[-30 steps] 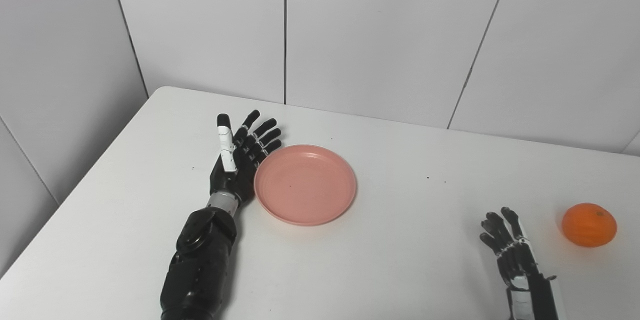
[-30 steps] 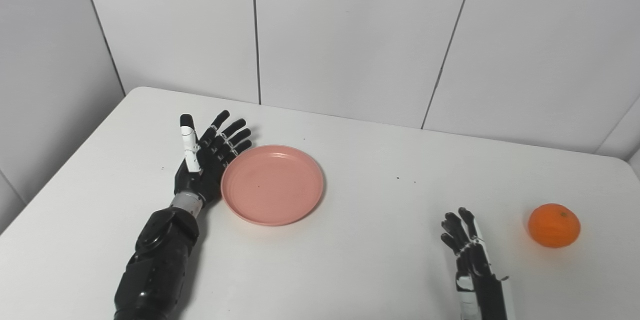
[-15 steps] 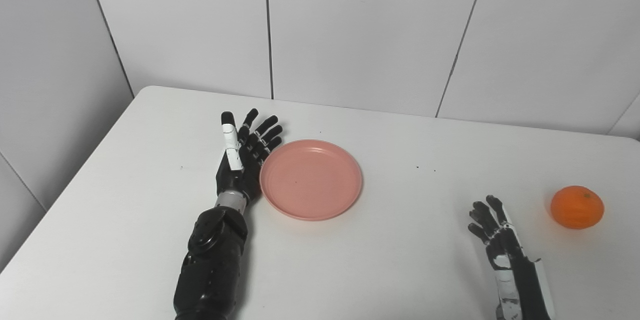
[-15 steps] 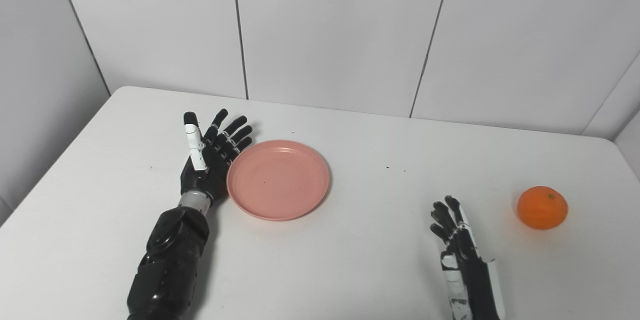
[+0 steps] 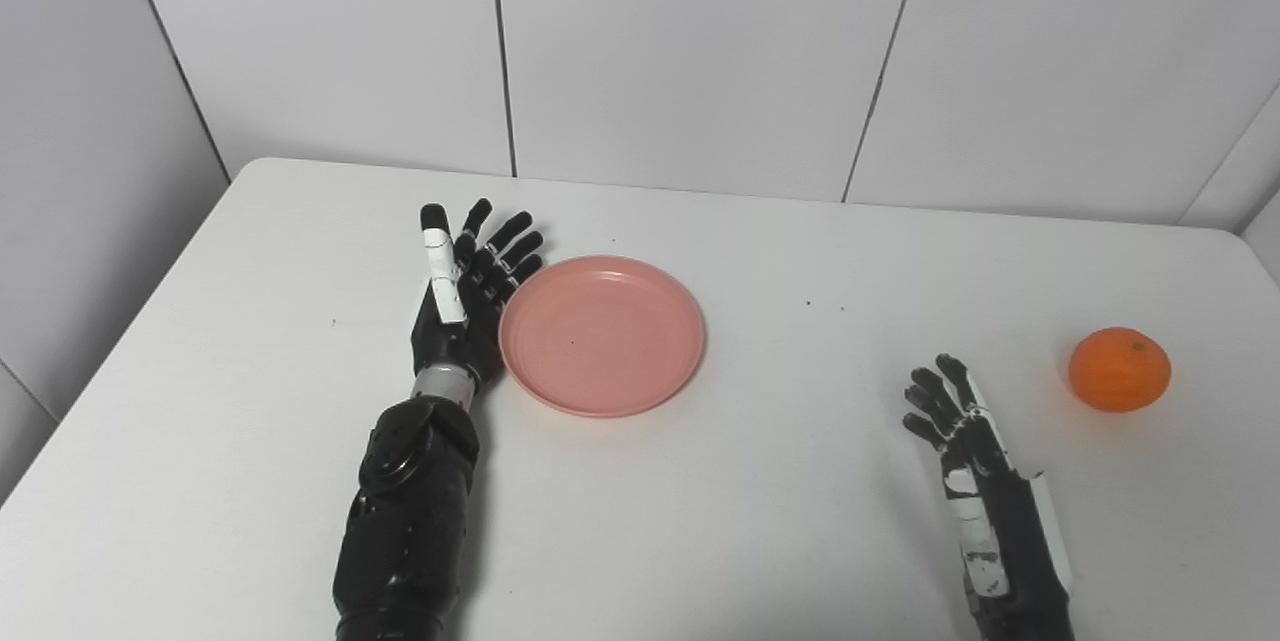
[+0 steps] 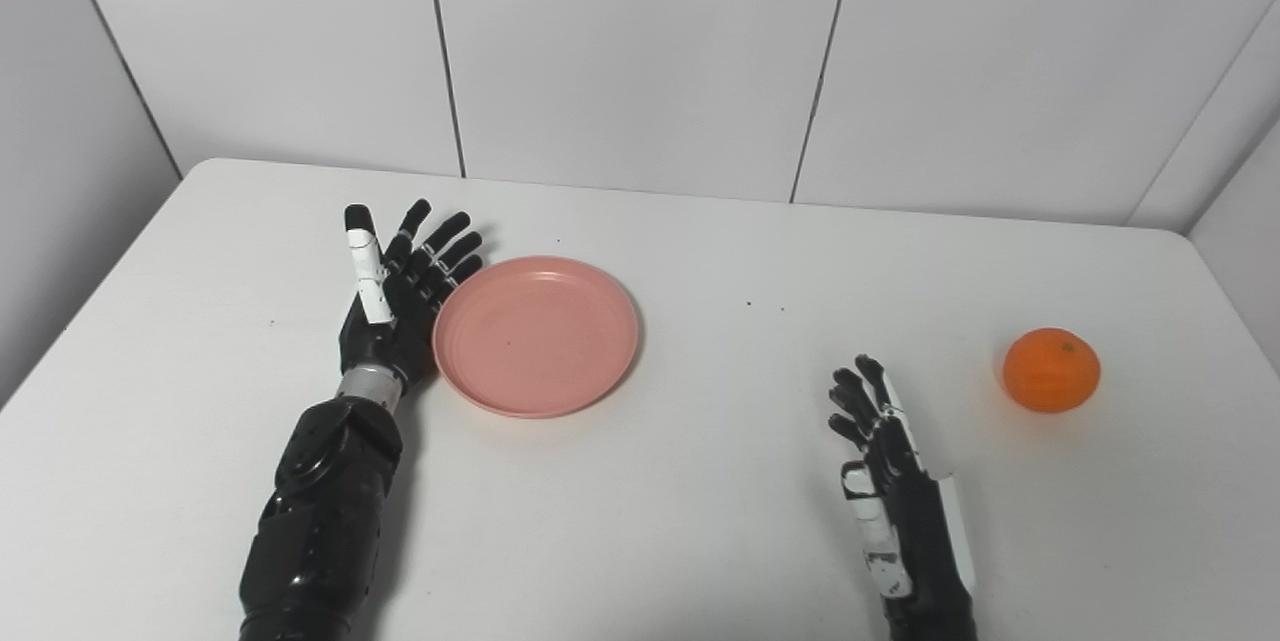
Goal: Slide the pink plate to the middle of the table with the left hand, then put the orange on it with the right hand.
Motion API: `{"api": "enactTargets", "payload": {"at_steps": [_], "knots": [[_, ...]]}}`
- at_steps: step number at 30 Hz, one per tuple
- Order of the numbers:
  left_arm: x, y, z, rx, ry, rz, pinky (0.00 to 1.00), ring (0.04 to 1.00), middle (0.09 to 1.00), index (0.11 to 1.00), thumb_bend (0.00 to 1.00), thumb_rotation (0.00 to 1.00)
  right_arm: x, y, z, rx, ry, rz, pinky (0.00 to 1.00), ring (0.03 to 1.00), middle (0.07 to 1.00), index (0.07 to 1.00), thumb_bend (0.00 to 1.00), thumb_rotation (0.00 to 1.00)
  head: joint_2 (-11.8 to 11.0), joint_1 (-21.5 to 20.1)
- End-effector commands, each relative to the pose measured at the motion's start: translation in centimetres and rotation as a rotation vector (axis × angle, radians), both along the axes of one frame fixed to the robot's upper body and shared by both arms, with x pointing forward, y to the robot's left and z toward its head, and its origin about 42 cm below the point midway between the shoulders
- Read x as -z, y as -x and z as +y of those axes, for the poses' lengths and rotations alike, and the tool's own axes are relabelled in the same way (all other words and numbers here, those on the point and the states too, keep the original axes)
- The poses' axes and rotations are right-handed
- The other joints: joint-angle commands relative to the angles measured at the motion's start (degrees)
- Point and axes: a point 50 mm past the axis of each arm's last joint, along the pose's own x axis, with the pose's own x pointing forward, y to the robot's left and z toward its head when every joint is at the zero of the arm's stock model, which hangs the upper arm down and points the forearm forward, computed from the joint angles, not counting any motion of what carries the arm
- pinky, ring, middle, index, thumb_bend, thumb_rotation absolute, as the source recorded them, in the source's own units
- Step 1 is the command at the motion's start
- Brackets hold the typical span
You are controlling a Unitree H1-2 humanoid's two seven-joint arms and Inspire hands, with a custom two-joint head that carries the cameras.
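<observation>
The pink plate lies left of the middle of the white counter, its left rim against the left hand, whose fingers are spread and hold nothing. The right hand, also empty and spread, rests near the orange, apart from it.

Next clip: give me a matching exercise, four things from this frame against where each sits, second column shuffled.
Things:
1. plate
2. orange
3. left hand
4. right hand

Places:
A. far right of the table, alone
B. open, against the plate's left rim
C. left of table centre, empty
D. open, left of the orange, apart from it

Pairs: 1-C, 2-A, 3-B, 4-D
</observation>
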Motion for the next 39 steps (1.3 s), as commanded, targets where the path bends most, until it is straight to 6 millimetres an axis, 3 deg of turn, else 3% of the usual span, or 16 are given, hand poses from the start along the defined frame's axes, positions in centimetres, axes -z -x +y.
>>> {"api": "enactTargets", "payload": {"at_steps": [1, 14, 39], "knots": [[1.4, 0.6, -0.8, 0.025, -0.003, 0.080, 0.86, 0.815, 0.805, 0.943, 1.00, 1.00, 1.3, -0.1, 2.0, 0.003, -0.061, 0.061, 0.84, 0.875, 0.888, 0.936, 0.81, 1.00, 0.05, 0.08], [2.0, 1.1, -2.2, 0.062, -0.026, 0.102, 0.85, 0.811, 0.796, 0.936, 1.00, 1.00, 1.2, -0.3, 3.0, -0.004, -0.070, 0.055, 0.85, 0.886, 0.898, 0.941, 0.80, 1.00, -0.28, -2.28], [2.6, 3.3, -8.3, 0.160, -0.027, 0.096, 0.91, 0.834, 0.834, 1.000, 1.00, 1.00, 0.9, -0.6, 4.2, 0.000, -0.083, 0.054, 0.86, 0.892, 0.903, 0.944, 0.81, 1.00, -0.08, -6.30]]}}
